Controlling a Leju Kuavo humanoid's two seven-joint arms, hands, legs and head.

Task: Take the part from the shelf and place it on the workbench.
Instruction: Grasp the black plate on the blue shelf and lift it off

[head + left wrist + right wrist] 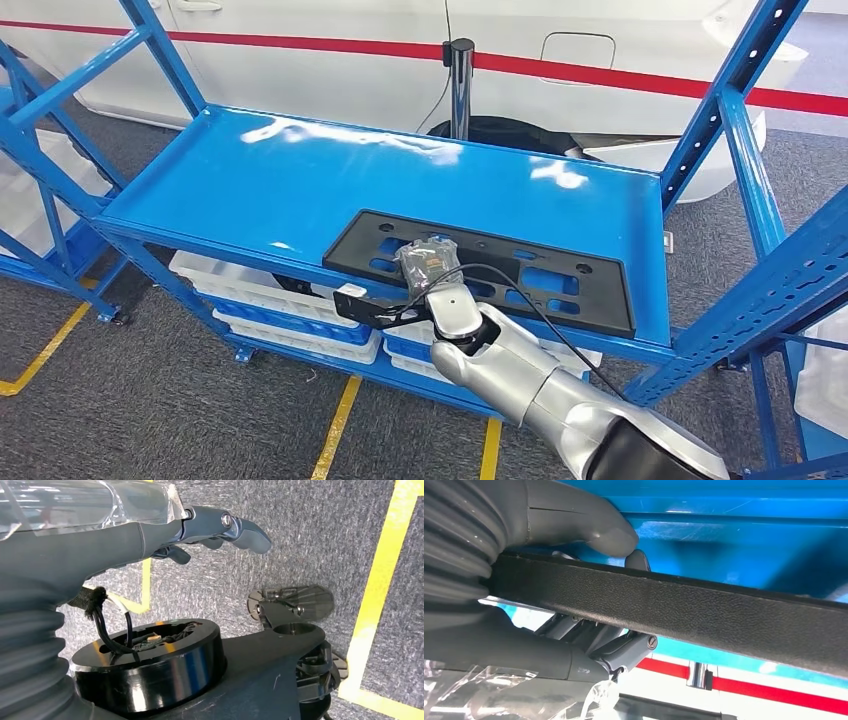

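Black part hiding right hand fingers

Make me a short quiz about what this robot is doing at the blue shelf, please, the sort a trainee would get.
1. True or false: the black plastic part lies flat on the blue shelf.
2. Which robot hand has its fingers around the part's edge? A) left B) right C) both
3. Fill in: behind the shelf stands a white ____ behind a red barrier belt.

Key:
1. False; the right robot hand holds it raised off the shelf's top level.
2. B; the right robot hand reaches to the part, and the right wrist view shows thumb and fingers on either side of its edge. The left robot hand hangs above the carpet.
3. car.
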